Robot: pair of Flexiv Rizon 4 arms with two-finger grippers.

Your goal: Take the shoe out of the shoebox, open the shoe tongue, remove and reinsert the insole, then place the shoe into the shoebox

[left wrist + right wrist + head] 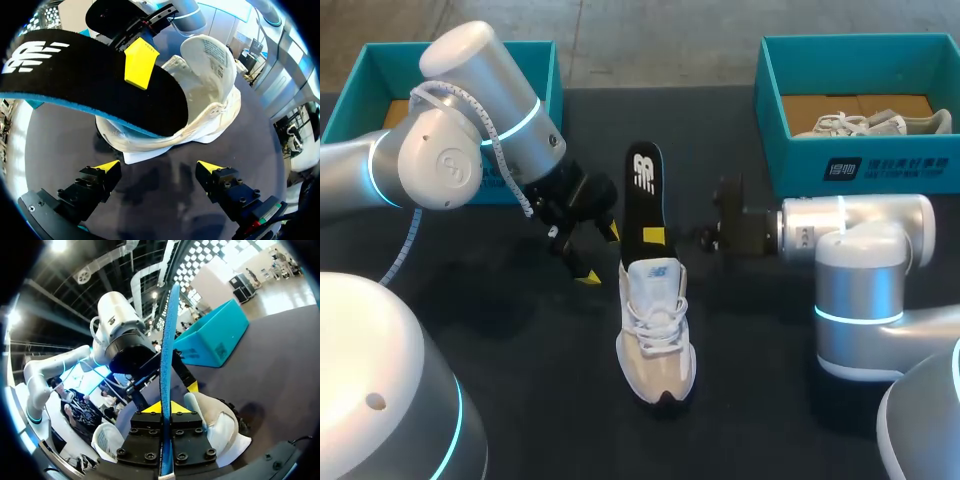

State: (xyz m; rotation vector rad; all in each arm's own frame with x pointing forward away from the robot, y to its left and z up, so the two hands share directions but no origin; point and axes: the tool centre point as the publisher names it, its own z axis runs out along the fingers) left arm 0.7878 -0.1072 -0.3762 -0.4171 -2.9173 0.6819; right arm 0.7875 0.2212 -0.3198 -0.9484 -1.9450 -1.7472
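Where the shoe [657, 330] stands: centre frame, toe toward lower edge.
Right gripper [656, 237]: fingers clamped on black insole [645, 190], just above the shoe.
Left gripper [600, 255]: fingers apart, just left of insole.

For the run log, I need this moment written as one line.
right hand: shut on insole | left hand: open, beside shoe | shoe: upright on table

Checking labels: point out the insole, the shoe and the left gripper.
insole [642, 205], head view, black top face
shoe [655, 322], head view, laces
left gripper [157, 165], left wrist view, midway between tips
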